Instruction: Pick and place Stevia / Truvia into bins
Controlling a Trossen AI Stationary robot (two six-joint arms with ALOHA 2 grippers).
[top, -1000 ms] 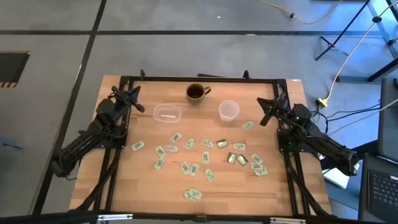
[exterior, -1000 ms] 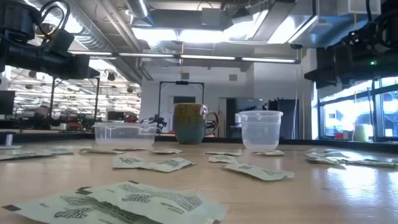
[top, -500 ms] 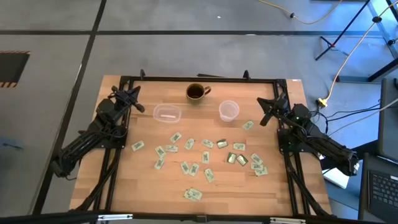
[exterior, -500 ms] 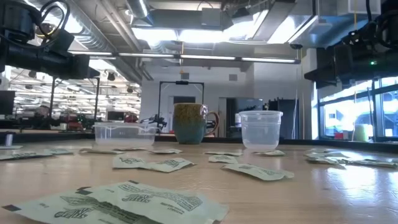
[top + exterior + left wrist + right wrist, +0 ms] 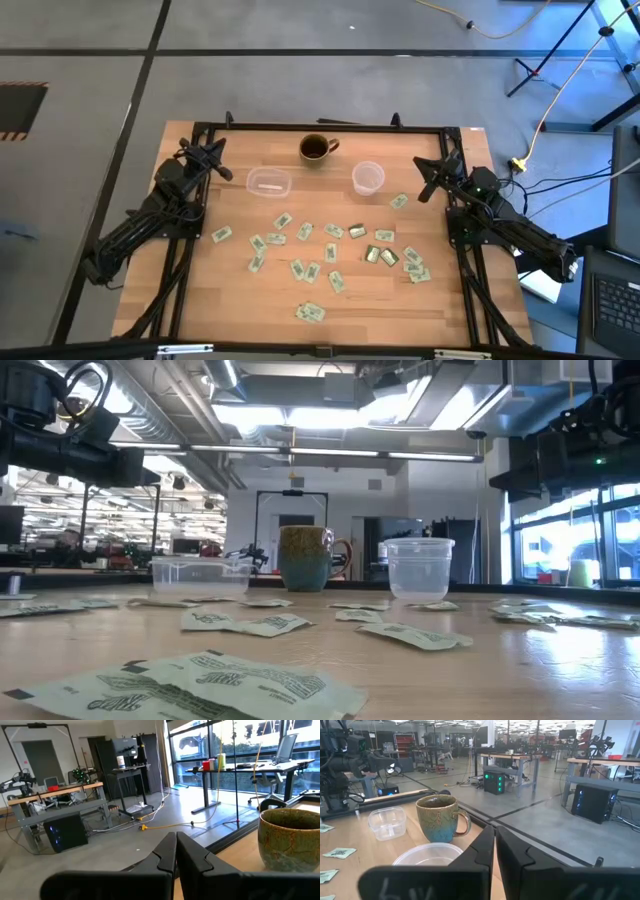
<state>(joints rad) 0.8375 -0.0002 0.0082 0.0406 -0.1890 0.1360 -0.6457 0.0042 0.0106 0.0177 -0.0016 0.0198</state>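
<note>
Many small pale green paper sachets (image 5: 330, 252) are scattered flat across the middle of the wooden counter (image 5: 230, 300), outside the shallow clear plastic tub (image 5: 268, 182) and the round clear plastic cup (image 5: 368, 177). The left gripper (image 5: 222, 171) and right gripper (image 5: 424, 190) are held at the counter's sides, fingers pressed together, nothing pinched.

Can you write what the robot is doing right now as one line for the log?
left gripper: shut, empty, waiting near tub | right gripper: shut, empty, waiting near cup | sachets: scattered on table
</note>
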